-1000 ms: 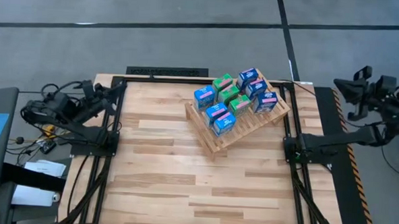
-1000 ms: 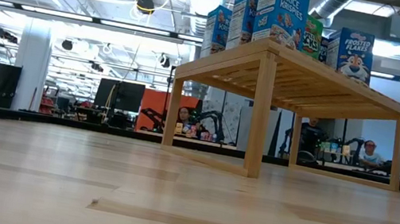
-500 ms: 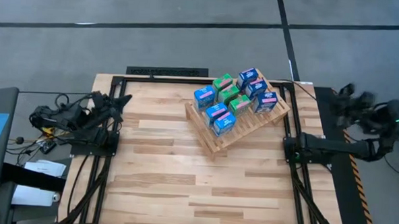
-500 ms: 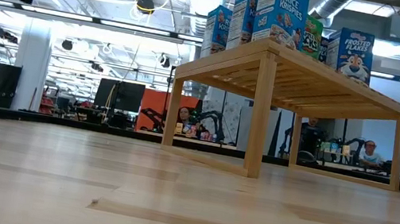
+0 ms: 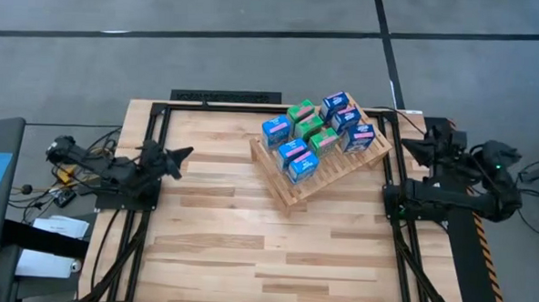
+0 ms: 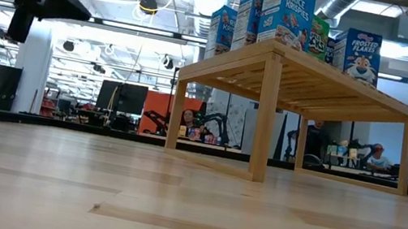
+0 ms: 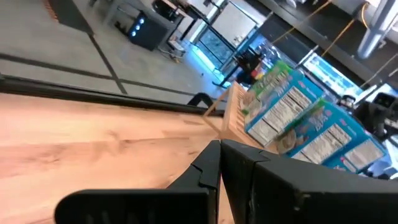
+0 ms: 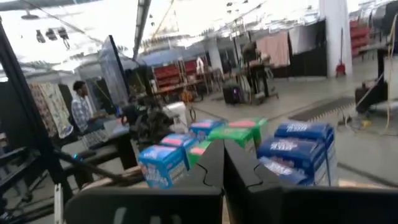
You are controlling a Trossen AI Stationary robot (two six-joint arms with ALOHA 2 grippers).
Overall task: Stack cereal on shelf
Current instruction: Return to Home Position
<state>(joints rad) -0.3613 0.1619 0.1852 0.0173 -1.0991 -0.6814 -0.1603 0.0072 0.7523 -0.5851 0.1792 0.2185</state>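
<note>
Cereal boxes stand grouped on the slatted shelf, far right of the table; left gripper and right gripper hover at its side edges, fingers pressed together

Plank table, grey floor, perhaps 3 people
</note>
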